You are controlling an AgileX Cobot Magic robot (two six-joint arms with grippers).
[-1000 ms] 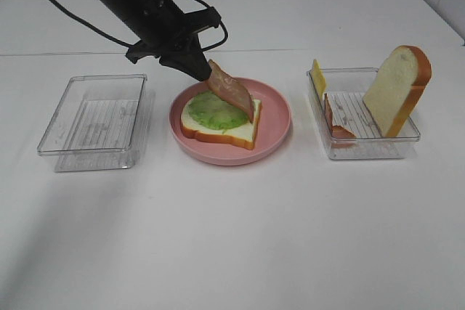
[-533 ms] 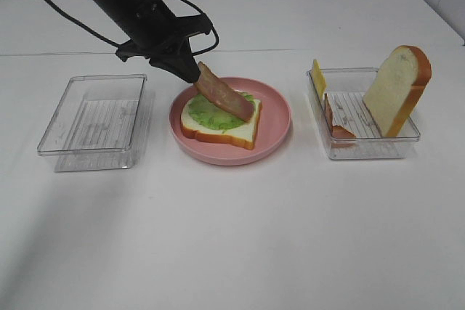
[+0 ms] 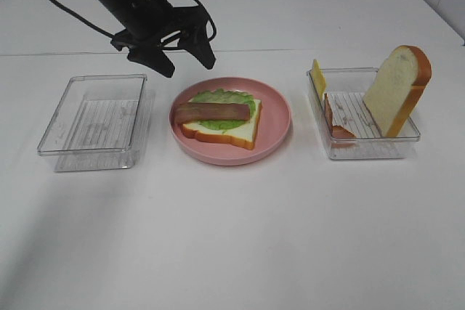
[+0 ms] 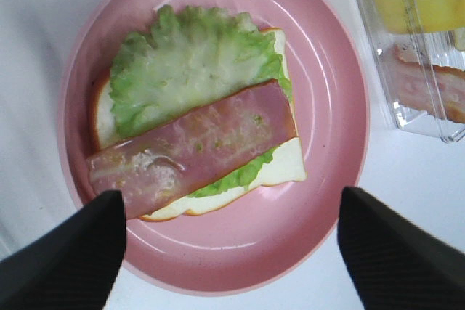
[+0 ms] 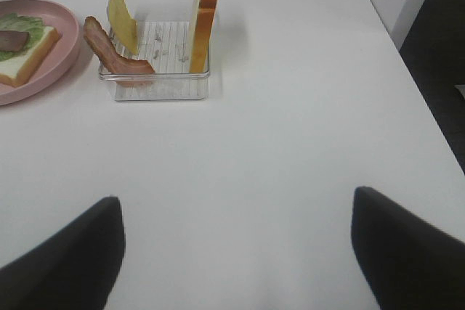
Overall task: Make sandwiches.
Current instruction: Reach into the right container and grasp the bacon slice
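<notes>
A bread slice (image 3: 236, 133) lies on the pink plate (image 3: 276, 117) with a green lettuce leaf (image 3: 225, 96) and a bacon strip (image 3: 211, 112) flat on top; all show in the left wrist view, with the bacon (image 4: 192, 147) across the lettuce (image 4: 185, 63). My left gripper (image 3: 185, 59) is open and empty, above the plate's far left rim. A second bread slice (image 3: 396, 88), a bacon strip (image 3: 336, 123) and a yellow cheese slice (image 3: 317, 76) stand in the right tray (image 3: 363, 152). My right gripper (image 5: 232, 252) is open over bare table, out of the high view.
An empty clear tray (image 3: 94, 114) stands left of the plate. The right tray also shows in the right wrist view (image 5: 156, 78). The table's right edge (image 5: 407, 63) lies beyond it.
My left gripper let go of the bacon strip, which dropped from tilted to flat on the lettuce. The gripper opened and drew back up and to the left.
</notes>
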